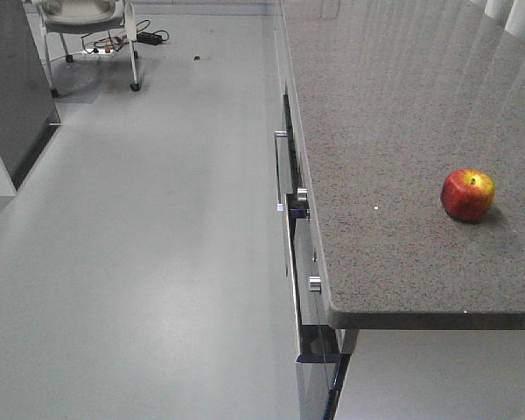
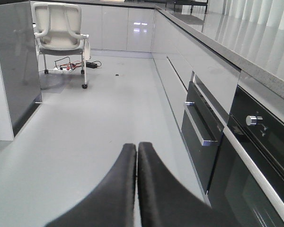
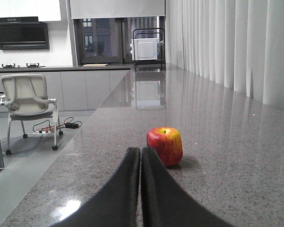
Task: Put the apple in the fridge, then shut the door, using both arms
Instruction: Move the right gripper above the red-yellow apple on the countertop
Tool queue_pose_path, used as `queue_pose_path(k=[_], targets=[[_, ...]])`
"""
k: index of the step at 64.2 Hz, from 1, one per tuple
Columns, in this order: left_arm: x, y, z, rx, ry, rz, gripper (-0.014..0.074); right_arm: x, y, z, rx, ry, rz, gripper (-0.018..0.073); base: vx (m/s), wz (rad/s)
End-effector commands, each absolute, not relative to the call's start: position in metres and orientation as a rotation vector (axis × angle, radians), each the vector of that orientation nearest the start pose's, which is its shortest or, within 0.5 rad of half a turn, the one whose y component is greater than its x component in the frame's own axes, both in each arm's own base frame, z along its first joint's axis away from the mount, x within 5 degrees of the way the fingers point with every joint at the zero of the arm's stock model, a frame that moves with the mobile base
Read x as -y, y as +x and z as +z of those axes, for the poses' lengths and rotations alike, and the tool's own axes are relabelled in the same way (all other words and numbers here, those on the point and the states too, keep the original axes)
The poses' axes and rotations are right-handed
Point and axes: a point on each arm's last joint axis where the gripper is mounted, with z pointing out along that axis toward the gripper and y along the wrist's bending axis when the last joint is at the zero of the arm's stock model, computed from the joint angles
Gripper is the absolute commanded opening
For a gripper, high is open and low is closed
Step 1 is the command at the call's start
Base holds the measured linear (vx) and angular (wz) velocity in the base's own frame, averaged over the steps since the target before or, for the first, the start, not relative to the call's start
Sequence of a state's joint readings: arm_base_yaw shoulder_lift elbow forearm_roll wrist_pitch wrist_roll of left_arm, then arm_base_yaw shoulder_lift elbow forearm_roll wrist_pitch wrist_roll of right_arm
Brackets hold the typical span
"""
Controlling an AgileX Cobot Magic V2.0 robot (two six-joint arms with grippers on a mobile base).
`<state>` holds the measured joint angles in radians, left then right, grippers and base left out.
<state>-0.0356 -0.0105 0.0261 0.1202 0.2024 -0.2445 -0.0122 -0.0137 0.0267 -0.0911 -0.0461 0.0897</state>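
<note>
The red and yellow-green apple (image 1: 467, 194) stands on the grey speckled counter (image 1: 385, 105) near its front right. In the right wrist view the apple (image 3: 165, 145) is just ahead and slightly right of my right gripper (image 3: 140, 150), which is shut and empty, low over the counter. My left gripper (image 2: 137, 145) is shut and empty above the floor, left of the cabinets. The dark grey fridge (image 1: 13, 87) stands at the far left, also in the left wrist view (image 2: 16, 61). Its interior and the inside of its door are out of view. Neither gripper shows in the front view.
An oven-like drawer with a steel handle (image 2: 199, 128) and knobs (image 1: 314, 283) is set under the counter edge. A white chair (image 2: 59, 30) and floor cables (image 1: 114, 44) are at the far end. A white appliance (image 3: 144, 48) sits at the counter's far end; curtains (image 3: 236, 47) run along the right.
</note>
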Motion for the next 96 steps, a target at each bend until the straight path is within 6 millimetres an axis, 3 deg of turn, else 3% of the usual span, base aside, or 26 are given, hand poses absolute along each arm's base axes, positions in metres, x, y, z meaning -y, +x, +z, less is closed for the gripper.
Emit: queue_pose_path(k=[1, 64, 78, 86, 96], targets=[[0.0, 0.056, 0.187, -1.637, -0.093, -0.11, -0.0006, 0.0, 0.054, 0.212, -1.376, -0.003, -0.018, -0.0003, 0.0, 0.0], [0.0, 0.056, 0.187, -1.637, -0.093, -0.11, -0.0006, 0.0, 0.054, 0.212, -1.376, -0.002, -0.017, -0.0003, 0.0, 0.0], [0.0, 0.056, 0.187, -1.637, -0.093, -0.11, -0.0006, 0.003, 0.053, 0.218, -1.291, 0.262, 0.277, -0.0003, 0.0, 0.0], [0.0, 0.056, 0.187, -1.637, -0.093, -0.11, -0.0006, 0.002, 0.05, 0.237, -1.3, 0.281, 0.305, -0.0003, 0.0, 0.0], [0.0, 0.056, 0.187, -1.637, -0.093, -0.11, -0.0006, 0.0, 0.045, 0.297, -1.382, 0.21, 0.232, -0.0003, 0.0, 0.0]])
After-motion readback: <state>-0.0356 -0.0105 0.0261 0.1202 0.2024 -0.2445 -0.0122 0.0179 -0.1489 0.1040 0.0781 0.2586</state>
